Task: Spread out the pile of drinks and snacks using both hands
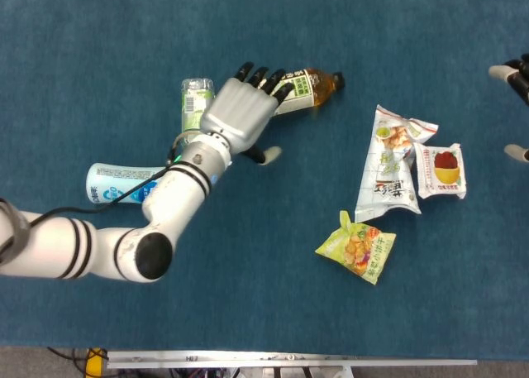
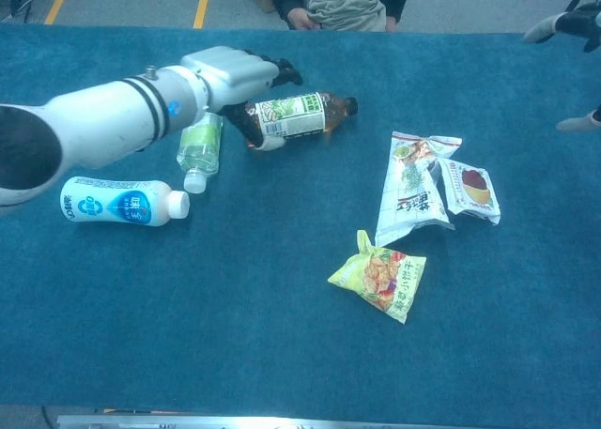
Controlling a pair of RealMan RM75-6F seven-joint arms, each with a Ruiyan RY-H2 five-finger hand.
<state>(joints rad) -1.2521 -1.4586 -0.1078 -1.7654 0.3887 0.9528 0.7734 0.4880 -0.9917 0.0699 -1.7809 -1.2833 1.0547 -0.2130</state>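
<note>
- The left hand (image 1: pixel 240 113) is over the label end of the amber tea bottle with the green-and-white label and dark cap (image 2: pixel 299 115); its fingers are spread above the bottle's top and the thumb sticks out on the near side, so it reads as hovering above the bottle, not wrapped around it. The palm is not yet pressing down.
- The tea bottle lies on its side on the blue cloth table (image 1: pixel 248 312), cap pointing toward the robot's right.
- Just beside the wrist sit the small clear bottle with a green label (image 2: pixel 199 145) and, nearer the robot, the white bottle with a blue label (image 2: pixel 117 202).
- Judged step: shifting the tea bottle clear of those two. A round bottle rolls easily, so steady downward contact and a slow sideways drag along its length should work better than a flick.
- The forearm passes close over the green-labelled bottle; keeping it lifted should avoid dragging that one along.
- The right hand (image 2: pixel 567 25) hovers at the far right edge, fingers apart and holding nothing, well apart from the long white snack bag (image 1: pixel 387 167), the small white packet with a red picture (image 1: pixel 442 169) touching it, and the yellow-green crisp bag (image 1: pixel 358 248).
</note>
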